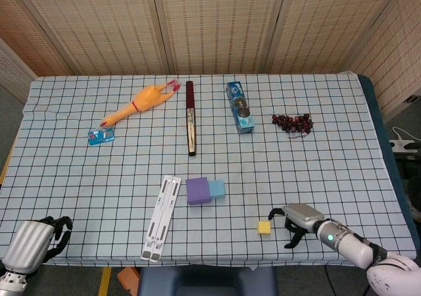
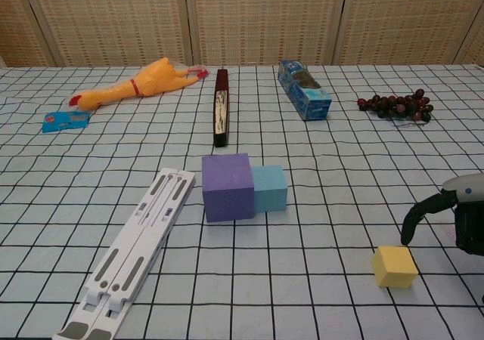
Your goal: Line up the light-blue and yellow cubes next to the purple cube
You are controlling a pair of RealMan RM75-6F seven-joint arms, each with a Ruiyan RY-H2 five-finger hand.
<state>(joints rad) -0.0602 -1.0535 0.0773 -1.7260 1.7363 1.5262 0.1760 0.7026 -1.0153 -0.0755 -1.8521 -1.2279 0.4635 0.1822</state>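
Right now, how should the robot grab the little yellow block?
Probably by pinching the yellow cube across two opposite flat sides, coming from above. It sits flat and alone on the tablecloth, nothing touching it, and the right hand hovers open just to its right.

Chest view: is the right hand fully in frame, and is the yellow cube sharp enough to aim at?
Chest view: the right hand is cut off by the right edge; the yellow cube is sharp, evenly lit, no glare. Head view: the whole right hand shows beside the cube, also sharp.
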